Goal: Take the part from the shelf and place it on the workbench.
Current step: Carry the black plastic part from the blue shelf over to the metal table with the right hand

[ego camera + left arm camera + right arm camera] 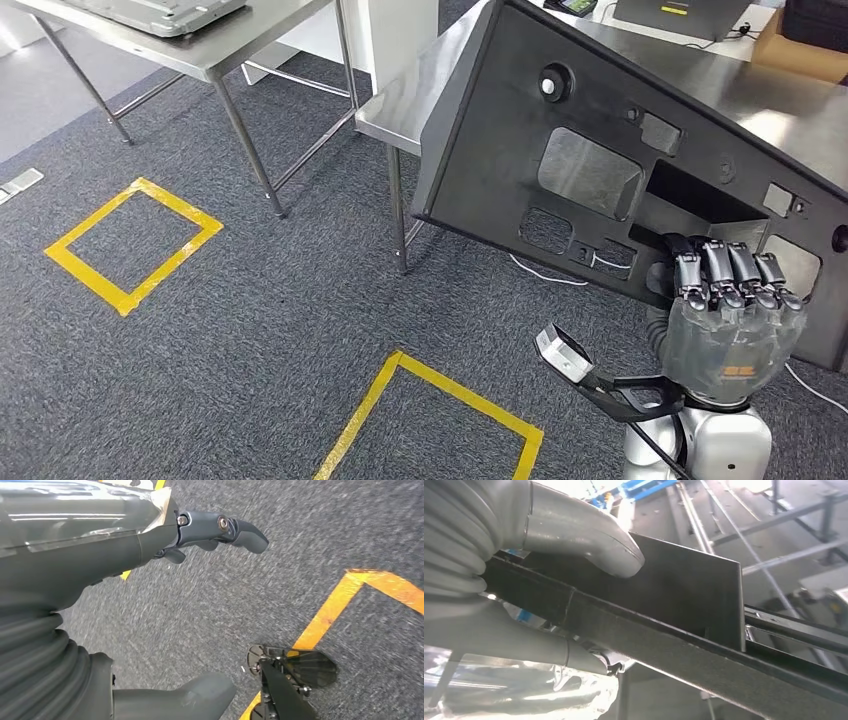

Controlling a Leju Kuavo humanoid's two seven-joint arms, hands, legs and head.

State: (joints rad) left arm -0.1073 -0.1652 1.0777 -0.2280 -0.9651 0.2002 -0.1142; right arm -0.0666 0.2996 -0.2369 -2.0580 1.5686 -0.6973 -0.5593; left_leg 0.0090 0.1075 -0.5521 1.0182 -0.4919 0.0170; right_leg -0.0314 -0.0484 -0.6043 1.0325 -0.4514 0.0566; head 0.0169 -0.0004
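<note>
Silver forearm and right hand (728,320) fill the near corner of the head view, the dark fingers (722,272) hooked over the edge of a large black panel (590,130) and grasping it. Seen from the right wrist, the grey thumb (589,540) presses flat on one face of the panel (684,585) while the rest of the hand closes under its edge, a firm pinch on a thin rim. Carried off the shelf, the part hangs tilted in the air, its upper corner high and its long body slanting down toward the robot's right, partly in front of and above the steel workbench (790,110); whether any edge touches the benchtop cannot be told. By this reading the pickup is done and the placing is what remains: the panel has yet to be laid flat on the bench and let go. Broad, flat and matte black, the part is pierced by several rectangular cut-outs, smaller holes and a round fitting with a pale centre. Hanging low over grey carpet (320,540) marked with yellow tape (340,600), the left hand (220,530) holds nothing, its fingers apart. A second steel table (210,50) stands further off to the left.
</note>
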